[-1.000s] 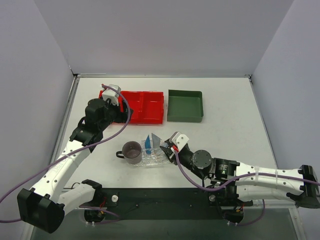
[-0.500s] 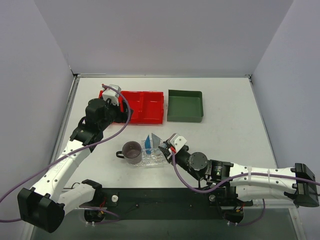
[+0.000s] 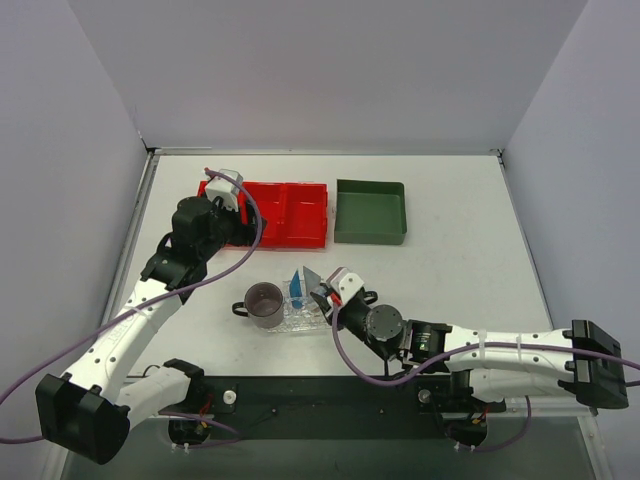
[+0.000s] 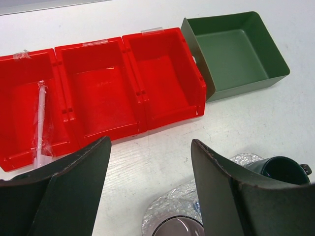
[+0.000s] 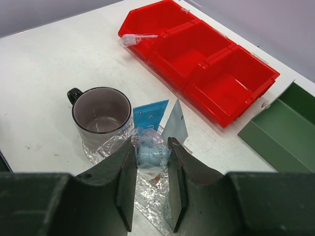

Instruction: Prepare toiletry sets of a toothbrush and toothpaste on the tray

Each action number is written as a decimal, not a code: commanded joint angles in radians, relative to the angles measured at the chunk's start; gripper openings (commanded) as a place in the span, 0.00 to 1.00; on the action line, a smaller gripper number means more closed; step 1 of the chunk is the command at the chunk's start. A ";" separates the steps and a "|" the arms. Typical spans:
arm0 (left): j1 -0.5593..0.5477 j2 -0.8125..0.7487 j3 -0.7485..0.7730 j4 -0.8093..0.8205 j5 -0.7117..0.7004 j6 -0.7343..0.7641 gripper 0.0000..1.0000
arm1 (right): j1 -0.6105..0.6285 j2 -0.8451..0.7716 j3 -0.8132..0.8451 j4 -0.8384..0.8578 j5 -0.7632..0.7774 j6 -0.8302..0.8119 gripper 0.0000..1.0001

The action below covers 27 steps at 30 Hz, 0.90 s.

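My right gripper (image 5: pixel 150 147) is shut on the toothbrush (image 5: pixel 150 156), a short light-blue piece in crinkled clear wrap. It holds the toothbrush high above the clear bumpy tray (image 5: pixel 152 196). In the top view the right gripper (image 3: pixel 322 292) is over the tray's (image 3: pixel 300 324) right half. My left gripper (image 4: pixel 150 142) is wide open and empty. It hovers above the left part of the red bin. In the top view the left gripper (image 3: pixel 228 212) is by the red bin's left end. No toothpaste tube shows clearly.
A dark mug (image 5: pixel 101 112) stands on the tray's left end (image 3: pixel 264 305). A blue sachet (image 5: pixel 149 114) and a grey sachet (image 5: pixel 175 124) stand beside it. A second dark green mug (image 4: pixel 280 169) is on the tray's right. The red three-compartment bin (image 3: pixel 285 212) holds a white wrapped stick (image 4: pixel 42 120). The green bin (image 3: pixel 371 211) is to its right.
My right gripper has moved slightly left, with the light-blue piece in it. The left arm has not moved.
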State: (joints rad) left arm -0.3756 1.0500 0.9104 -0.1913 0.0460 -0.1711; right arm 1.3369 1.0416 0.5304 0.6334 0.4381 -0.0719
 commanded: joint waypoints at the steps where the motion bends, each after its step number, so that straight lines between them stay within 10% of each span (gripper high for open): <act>1: 0.004 0.001 0.012 0.018 0.005 0.015 0.76 | 0.008 0.011 -0.007 0.092 0.021 0.020 0.00; 27: 0.004 0.010 0.016 0.021 0.023 0.012 0.76 | 0.008 0.106 -0.064 0.226 0.088 -0.005 0.00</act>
State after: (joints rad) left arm -0.3756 1.0603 0.9104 -0.1913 0.0574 -0.1711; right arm 1.3369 1.1416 0.4759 0.7574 0.4881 -0.0799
